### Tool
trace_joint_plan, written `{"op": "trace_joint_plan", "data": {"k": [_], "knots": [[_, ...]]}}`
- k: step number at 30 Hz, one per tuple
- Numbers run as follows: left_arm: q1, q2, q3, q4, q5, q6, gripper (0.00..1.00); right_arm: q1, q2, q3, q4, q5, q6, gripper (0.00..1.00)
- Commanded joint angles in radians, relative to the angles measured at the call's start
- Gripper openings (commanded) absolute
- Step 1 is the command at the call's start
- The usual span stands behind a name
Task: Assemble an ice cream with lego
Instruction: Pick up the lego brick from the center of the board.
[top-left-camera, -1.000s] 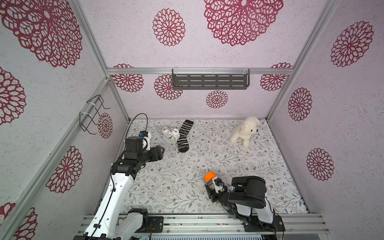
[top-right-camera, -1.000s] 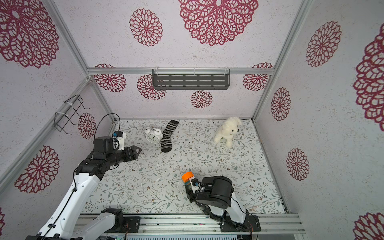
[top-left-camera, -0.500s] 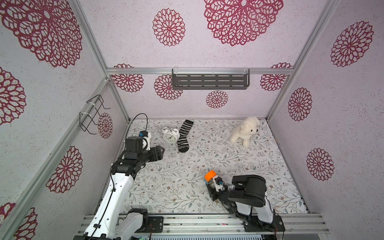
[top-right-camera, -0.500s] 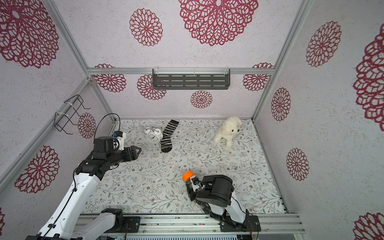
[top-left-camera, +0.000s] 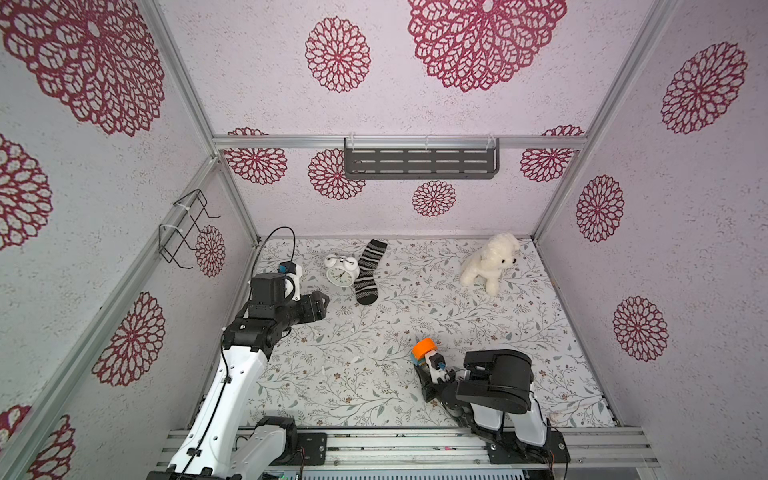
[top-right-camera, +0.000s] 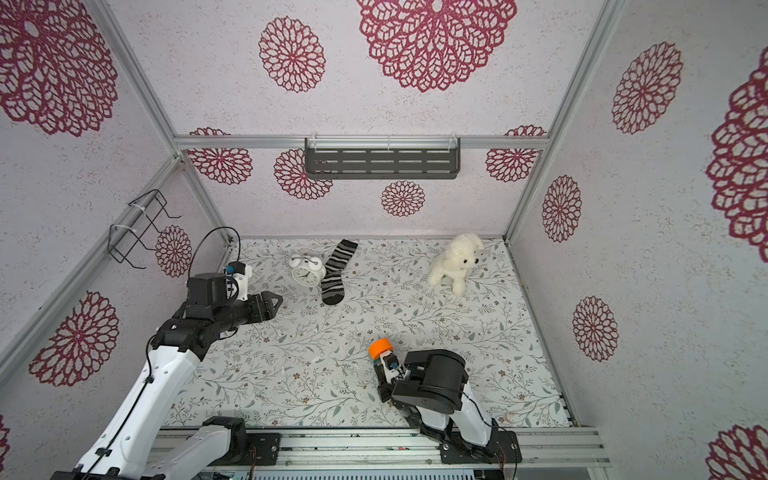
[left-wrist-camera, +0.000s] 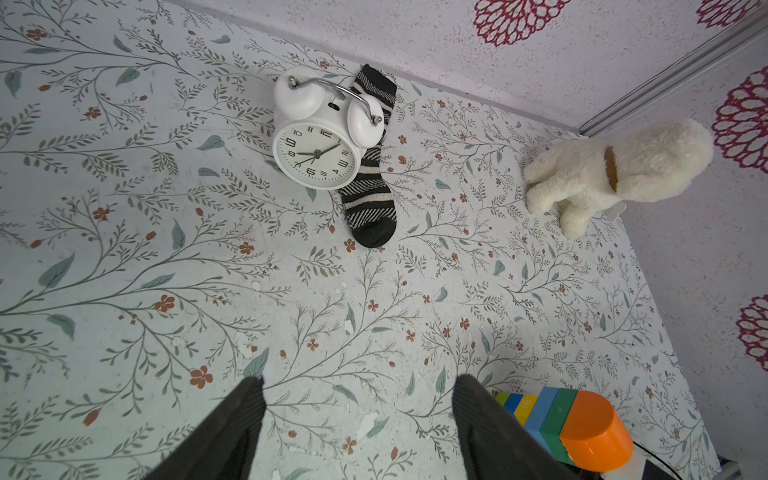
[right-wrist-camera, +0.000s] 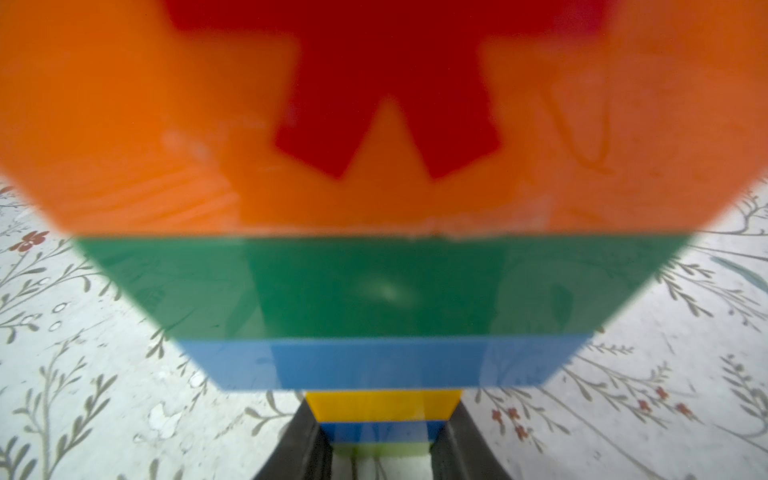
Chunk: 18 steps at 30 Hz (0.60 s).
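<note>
The ice cream (top-left-camera: 424, 347) is a joined stack of lego near the front of the floor: orange dome with a red asterisk, green and light-blue wide bricks, then a yellow, blue and lime stem (right-wrist-camera: 382, 432). In both top views it tilts up from my right gripper (top-left-camera: 427, 370), dome away from the arm. In the right wrist view the right gripper (right-wrist-camera: 381, 442) is shut on the narrow stem, fingers against its two sides. My left gripper (top-left-camera: 322, 301) hangs open over the left side of the floor with nothing in it; its wrist view shows the ice cream (left-wrist-camera: 582, 424) beyond one finger.
A white alarm clock (top-left-camera: 342, 272) and a striped sock (top-left-camera: 369, 270) lie at the back left. A white plush dog (top-left-camera: 490, 262) stands at the back right. A dark shelf (top-left-camera: 419, 163) hangs on the back wall and a wire rack (top-left-camera: 183, 228) on the left wall.
The right gripper's fingers have closed in on the stem of the ice cream. The left arm has not moved.
</note>
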Motion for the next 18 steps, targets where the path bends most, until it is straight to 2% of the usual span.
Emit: {"op": "trace_joint_plan", "data": {"k": [1, 8, 12, 15, 17, 18], "knots": [[0.006, -0.008, 0.005, -0.006, -0.007, 0.014, 0.76, -0.004, 0.008, -0.007, 0.033, -0.017, 0.015, 0.31], [0.005, -0.01, 0.005, -0.007, -0.009, 0.016, 0.76, -0.001, -0.03, -0.022, 0.019, 0.003, 0.012, 0.28], [0.005, -0.013, 0.005, -0.006, -0.01, 0.015, 0.76, 0.007, -0.098, -0.01, -0.075, 0.018, 0.0, 0.27], [0.006, -0.019, 0.005, -0.007, -0.012, 0.016, 0.76, 0.015, -0.191, 0.03, -0.265, 0.036, -0.004, 0.26], [0.006, -0.022, 0.004, -0.006, -0.016, 0.016, 0.76, 0.015, -0.265, 0.076, -0.455, 0.049, -0.005, 0.26], [0.005, -0.023, 0.005, -0.007, -0.017, 0.016, 0.76, 0.048, -0.296, 0.093, -0.524, 0.054, -0.005, 0.26]]}}
